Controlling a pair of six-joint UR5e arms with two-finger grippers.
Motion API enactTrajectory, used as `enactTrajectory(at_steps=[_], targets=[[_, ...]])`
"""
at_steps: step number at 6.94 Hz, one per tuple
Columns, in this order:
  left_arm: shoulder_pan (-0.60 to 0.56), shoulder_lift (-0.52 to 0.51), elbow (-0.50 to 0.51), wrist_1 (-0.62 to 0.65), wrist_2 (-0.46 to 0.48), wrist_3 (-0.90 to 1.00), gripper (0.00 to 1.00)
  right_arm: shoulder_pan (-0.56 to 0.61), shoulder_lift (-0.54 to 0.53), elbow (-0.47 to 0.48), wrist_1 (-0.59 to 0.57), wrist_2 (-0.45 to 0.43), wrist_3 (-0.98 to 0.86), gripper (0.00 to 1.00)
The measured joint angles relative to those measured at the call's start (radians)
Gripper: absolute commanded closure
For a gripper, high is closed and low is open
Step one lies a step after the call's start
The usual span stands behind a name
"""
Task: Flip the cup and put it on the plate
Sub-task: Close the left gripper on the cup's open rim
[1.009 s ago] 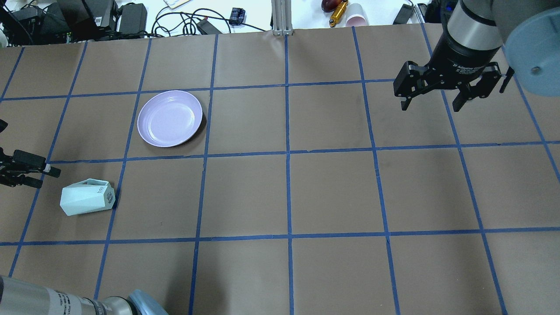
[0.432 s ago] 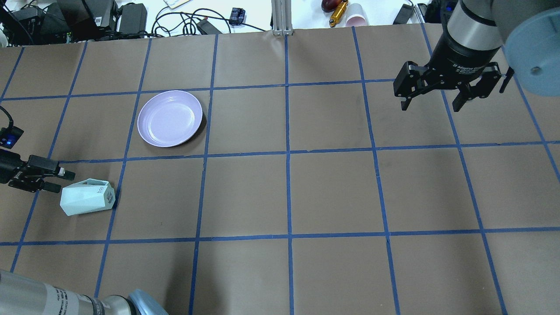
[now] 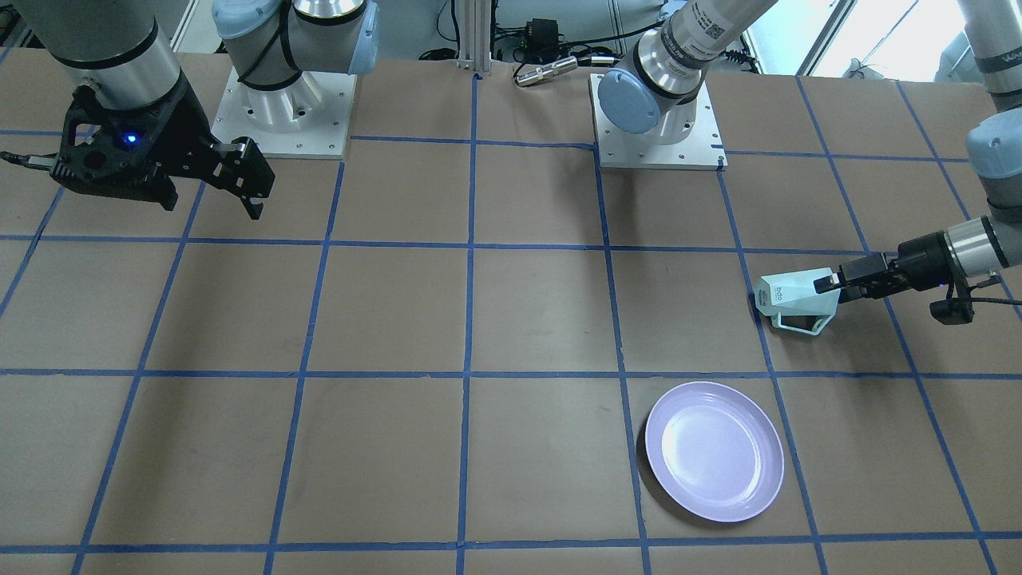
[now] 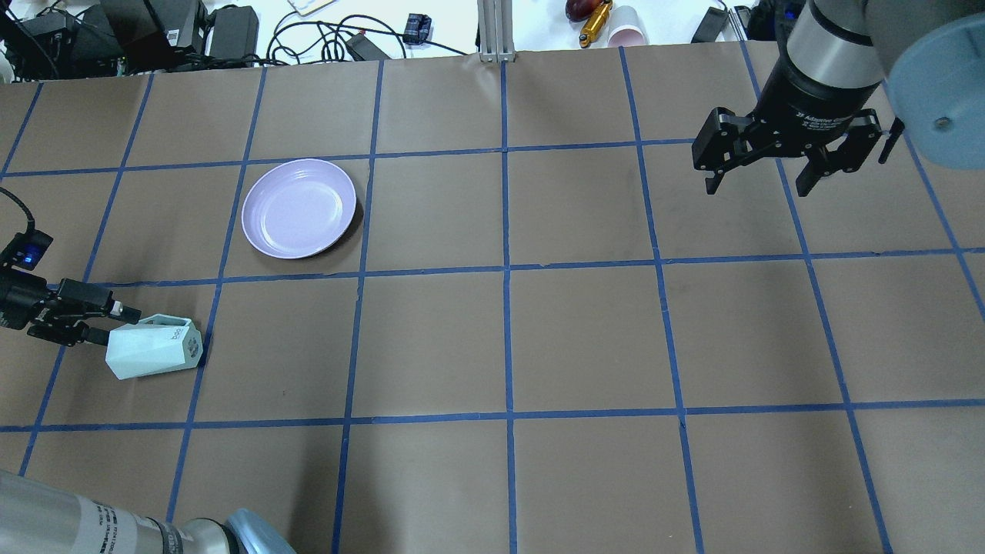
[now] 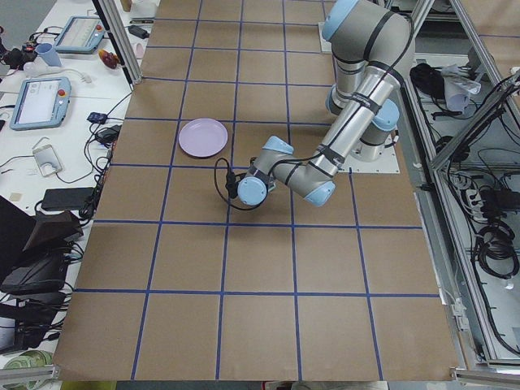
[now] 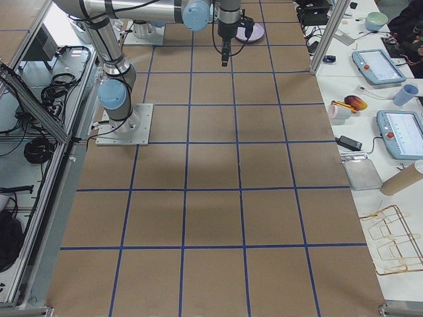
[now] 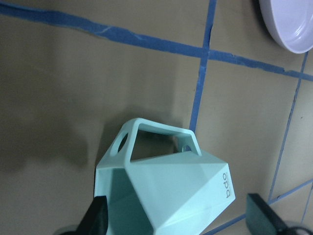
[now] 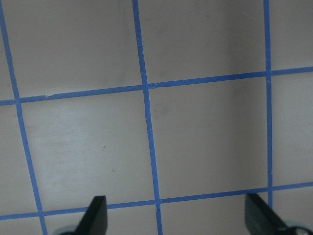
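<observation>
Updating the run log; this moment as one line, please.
cup: lying on its side | left hand: open at its mouth | plate: without cup | right hand: open, far off

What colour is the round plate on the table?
The plate is pale lavender purple, plain and glossy. The overhead exterior view shows it best.

We see a brown paper-covered worktop (image 4: 585,338) carrying a grid of blue tape lines. The pale mint-green faceted hexagonal cup (image 4: 152,348) is darker teal inside and bears small dark letters near its base. The round glossy pale lavender plate (image 4: 298,208) is of one even colour. The left gripper (image 4: 115,325) and the right gripper (image 4: 760,187) are black.
</observation>
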Motion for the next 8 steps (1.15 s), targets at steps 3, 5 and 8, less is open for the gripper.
enactTrajectory(at_steps=[3, 5, 8], targets=[[-0.001, -0.024, 0.000, -0.034, -0.033, -0.002, 0.00, 0.000, 0.000, 0.000, 0.000, 0.000, 0.000, 0.00], [-0.001, -0.035, -0.004, -0.050, -0.066, -0.001, 0.88, 0.000, 0.000, 0.000, 0.000, 0.000, 0.000, 0.00], [-0.001, -0.037, -0.007, -0.058, -0.083, -0.012, 1.00, 0.000, 0.000, 0.000, 0.000, 0.000, 0.000, 0.00]])
